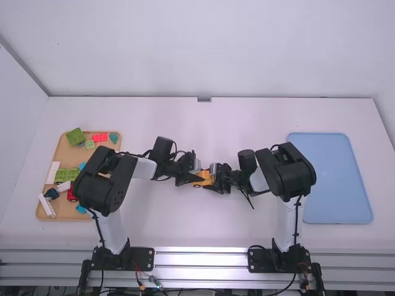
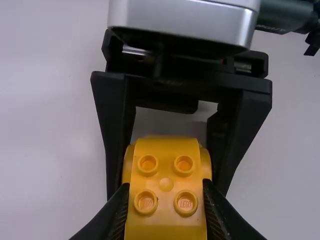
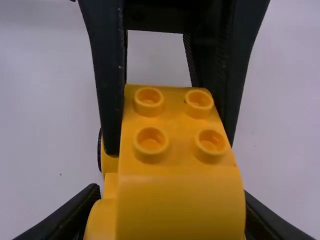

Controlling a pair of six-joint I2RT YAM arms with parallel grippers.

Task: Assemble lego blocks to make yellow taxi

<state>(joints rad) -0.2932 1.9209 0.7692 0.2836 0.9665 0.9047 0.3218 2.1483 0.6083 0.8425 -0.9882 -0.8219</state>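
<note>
Well to the right of the tan tray [image 1: 64, 153], the yellow taxi [image 1: 207, 179] is between the two grippers, and I think it is at the joining of its parts. Its curved roof block [image 3: 172, 132], with four studs on top, sits over the yellow wheeled base [image 3: 111, 187].

The left gripper [image 2: 165, 186] has its fingers apart only by the width of the roof block, one on each flank, and it has hold of this block. The right gripper [image 3: 170, 191] is parted a little more, I believe, and appears to hold the taxi by the sides of its lower part; how firmly, I cannot tell.

Such a toy should be light and quite stiff, so the fingers may press with some strength and it will not bend. It is not very fragile, but the plastic looks smooth, and the rounded front could slip away if somebody takes it there. Better hold is the flat flanks, low on the base to steady it, and on the roof block to push straight down. The wheel [image 3: 99, 155] is a poor place for holding, because it may turn. If the push goes tilted, the studs could catch on one side only.
</note>
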